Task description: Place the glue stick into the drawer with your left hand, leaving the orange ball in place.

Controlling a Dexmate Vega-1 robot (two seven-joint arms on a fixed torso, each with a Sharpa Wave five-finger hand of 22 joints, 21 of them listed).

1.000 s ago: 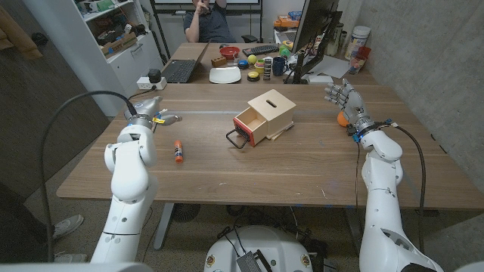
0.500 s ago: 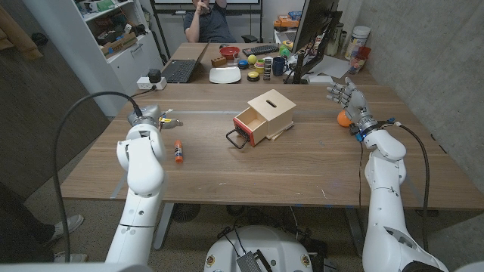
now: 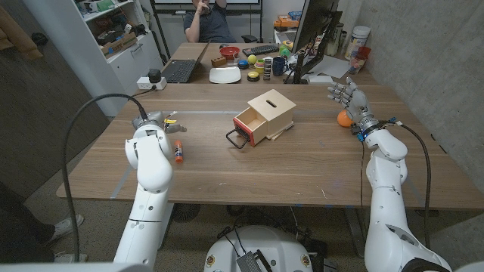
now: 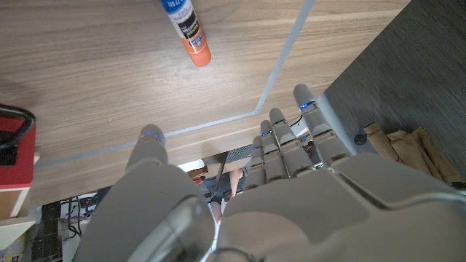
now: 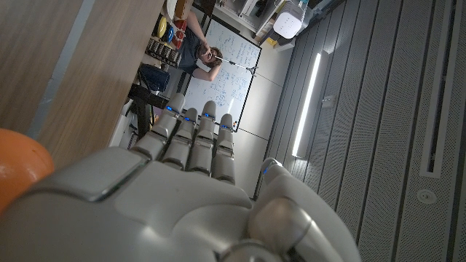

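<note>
The glue stick (image 3: 178,151), white with an orange cap, lies on the table left of centre; the left wrist view shows the glue stick (image 4: 186,28) ahead of my fingers. My left hand (image 3: 156,120) hovers just behind and left of it, fingers apart, holding nothing. The small wooden box (image 3: 271,112) stands mid-table with its red drawer (image 3: 249,124) pulled out toward the front left. The orange ball (image 3: 344,118) sits at the right side, and my right hand (image 3: 346,97) stands open just behind it, fingers spread. In the right wrist view the orange ball (image 5: 20,171) shows beside my palm.
Behind the table a second desk carries a laptop (image 3: 180,70), a white bowl (image 3: 225,75), small coloured items and a monitor (image 3: 311,30). A person (image 3: 209,23) sits at the back. A shelf unit (image 3: 121,38) stands at the back left.
My left arm has swung to the right, bringing the hand closer to the glue stick. The right hand, ball, box and glue stick have stayed put.
</note>
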